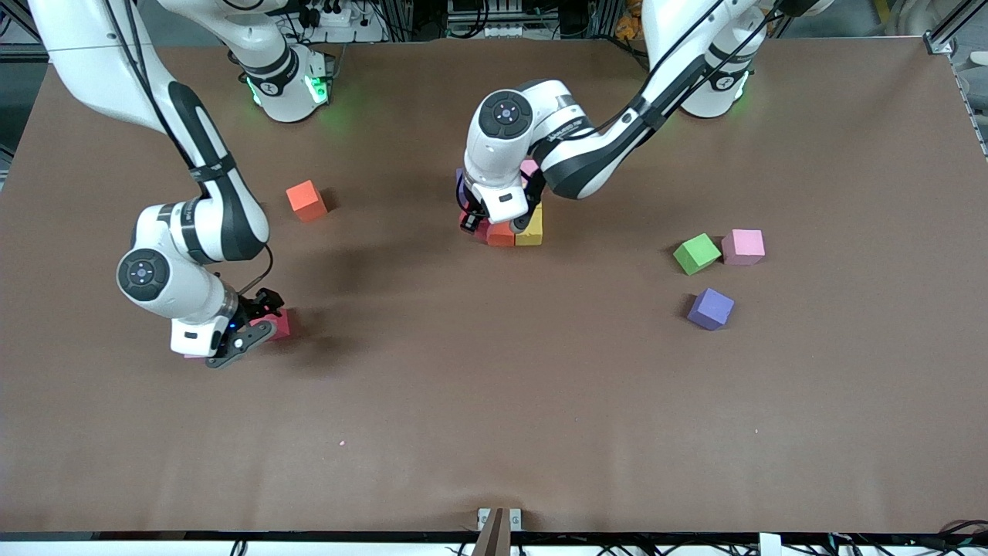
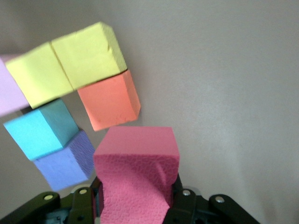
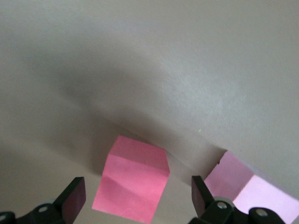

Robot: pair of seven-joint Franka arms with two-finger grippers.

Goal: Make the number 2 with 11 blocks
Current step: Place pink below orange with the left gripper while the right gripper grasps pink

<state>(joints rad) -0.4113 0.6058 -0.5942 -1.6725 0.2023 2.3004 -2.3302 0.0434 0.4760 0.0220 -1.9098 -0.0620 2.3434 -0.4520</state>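
In the middle of the table stands a partial number 2 of abutting blocks: two yellow blocks [image 2: 88, 49], an orange one [image 1: 501, 234], a blue one [image 2: 39, 130], a purple one [image 2: 65, 163] and a pale pink one [image 1: 529, 166]. My left gripper [image 1: 472, 224] is shut on a red block [image 2: 138, 158], well above the table near the orange block at the cluster's edge nearest the front camera. My right gripper [image 1: 258, 328] hangs open just above another red block [image 3: 133, 184] toward the right arm's end of the table, its fingers either side of it and not touching. A pale pink block [image 3: 254, 189] lies beside that one.
A loose red-orange block [image 1: 306, 200] lies between the right arm's base and its gripper. Toward the left arm's end lie a green cube [image 1: 696, 253], a pink block [image 1: 742, 246] touching it, and a purple block [image 1: 711, 308] nearer the front camera.
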